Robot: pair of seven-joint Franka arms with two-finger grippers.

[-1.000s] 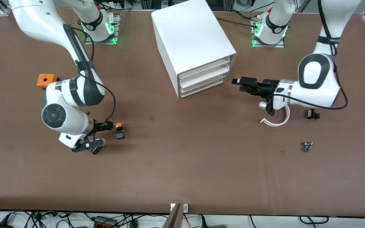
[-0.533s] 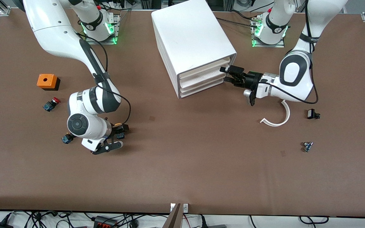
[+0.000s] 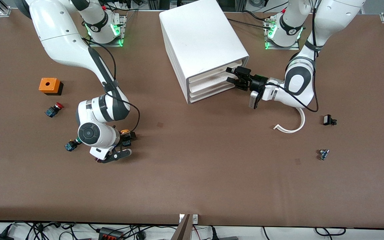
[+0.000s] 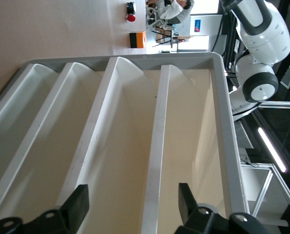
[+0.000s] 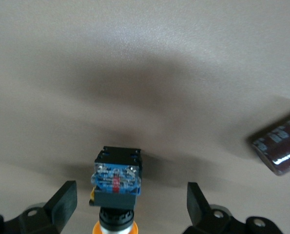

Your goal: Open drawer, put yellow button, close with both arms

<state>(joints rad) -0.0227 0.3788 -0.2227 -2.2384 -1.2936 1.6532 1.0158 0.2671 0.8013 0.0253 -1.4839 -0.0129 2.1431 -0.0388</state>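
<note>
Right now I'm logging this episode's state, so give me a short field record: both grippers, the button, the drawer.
left gripper: open, at the front of the cabinet, level with its upper drawers
right gripper: open, fingers either side of the yellow button
yellow button: on the table, not lifted
drawer: shut
red-capped button: on the table near the orange box

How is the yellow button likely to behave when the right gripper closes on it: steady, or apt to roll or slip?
The yellow button lies on its side, so its round cap might roll, though the boxy black-and-blue body probably steadies it. It looks small and likely light, so the open right gripper, straddling it, could nudge it. Hard plastic faces may slip.
</note>
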